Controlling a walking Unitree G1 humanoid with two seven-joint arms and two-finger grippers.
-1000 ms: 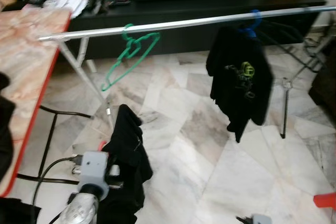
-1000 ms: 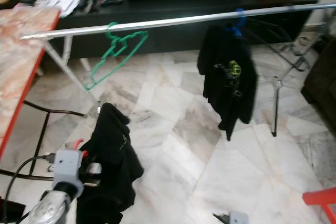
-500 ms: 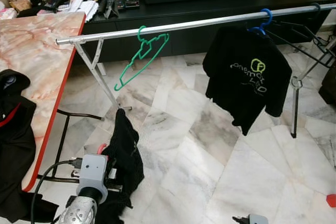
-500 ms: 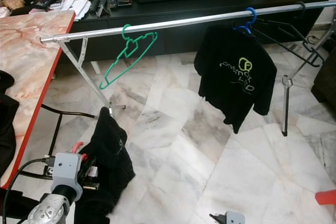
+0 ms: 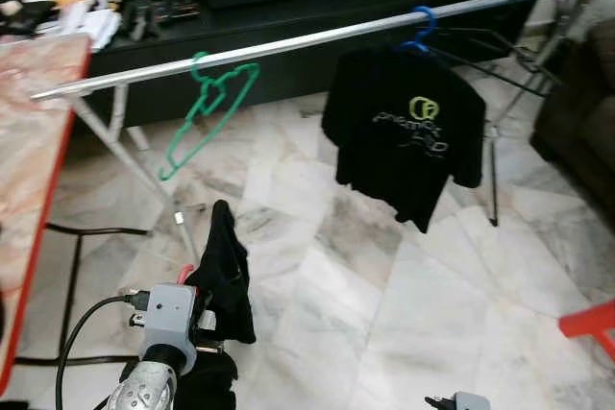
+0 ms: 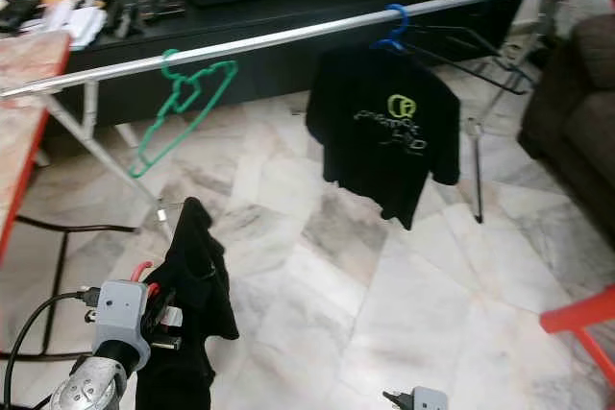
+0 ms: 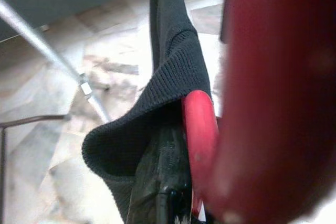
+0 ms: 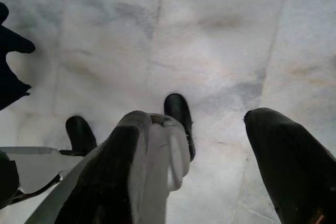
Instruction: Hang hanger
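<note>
While the view has swung rightward along the rail (image 5: 288,43), the left gripper (image 7: 181,182) stays clamped on the red hanger (image 7: 202,140) with its black garment (image 5: 226,271), unhung; the right gripper (image 8: 210,145) hangs spread.

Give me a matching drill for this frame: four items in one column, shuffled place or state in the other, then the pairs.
Items:
1. green hanger
2. black T-shirt
3. dark garment
4. right gripper

Place or state:
A. fingers spread, above bare floor
B. held at the left gripper, with a red hanger
C. bare, hooked on the rail
D. hanging from a blue hanger

Pairs: 1-C, 2-D, 3-B, 4-A
</note>
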